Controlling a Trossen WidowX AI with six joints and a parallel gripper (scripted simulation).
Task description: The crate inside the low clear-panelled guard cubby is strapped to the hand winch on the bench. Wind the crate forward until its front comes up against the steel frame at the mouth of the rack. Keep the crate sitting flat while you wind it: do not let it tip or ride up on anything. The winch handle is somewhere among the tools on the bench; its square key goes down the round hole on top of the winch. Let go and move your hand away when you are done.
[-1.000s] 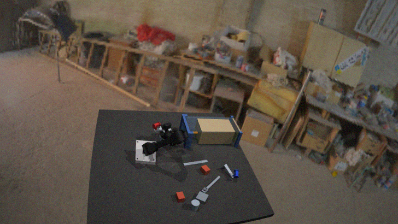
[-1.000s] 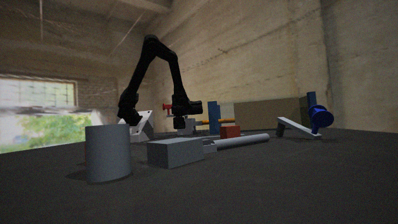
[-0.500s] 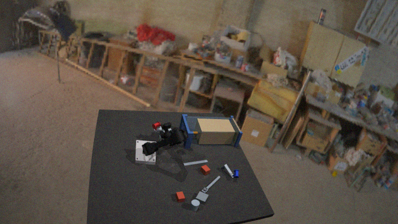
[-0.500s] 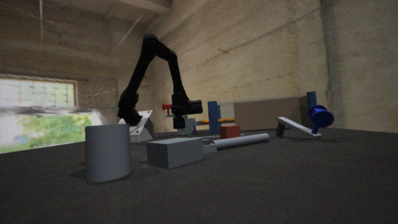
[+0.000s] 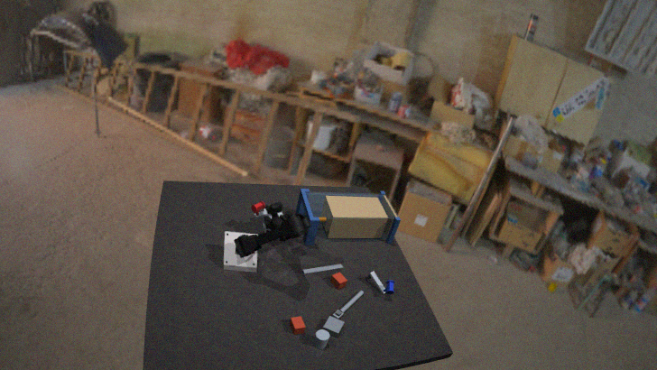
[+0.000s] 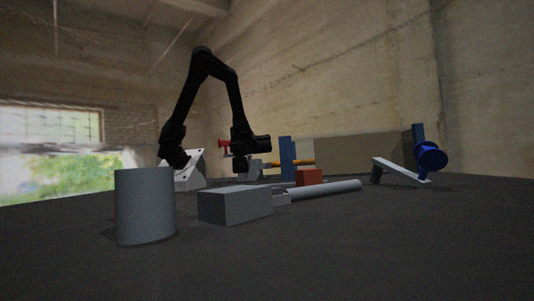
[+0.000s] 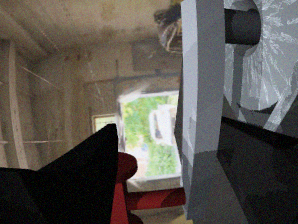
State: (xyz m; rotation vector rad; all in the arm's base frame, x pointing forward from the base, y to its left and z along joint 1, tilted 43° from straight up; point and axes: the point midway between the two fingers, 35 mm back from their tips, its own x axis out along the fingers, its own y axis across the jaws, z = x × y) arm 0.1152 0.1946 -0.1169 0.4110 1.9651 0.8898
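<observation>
The tan crate (image 5: 356, 207) (image 6: 354, 155) sits flat in the guard cubby, a small gap between its front and the blue frame (image 5: 309, 229) (image 6: 287, 158). An orange strap (image 5: 322, 218) (image 6: 303, 162) runs from it towards the grey winch (image 6: 251, 171). The red-knobbed handle (image 5: 258, 207) (image 6: 224, 143) stands over the winch; its grey crank arm (image 7: 202, 75) and red grip (image 7: 155, 199) show in the wrist view. My gripper (image 5: 271, 215) (image 7: 163, 127) is part open, its fingers on either side of the handle, without a visible grasp. The key's seating is hidden.
A crank with a blue knob (image 5: 390, 287) (image 6: 429, 156) lies right of two orange-red blocks (image 5: 338, 280) (image 5: 298, 325). A flat grey bar (image 5: 323, 268), a rod-handled tool (image 5: 351, 302), a grey block (image 5: 334, 324) and a grey cylinder (image 5: 322, 338) are also on the bench.
</observation>
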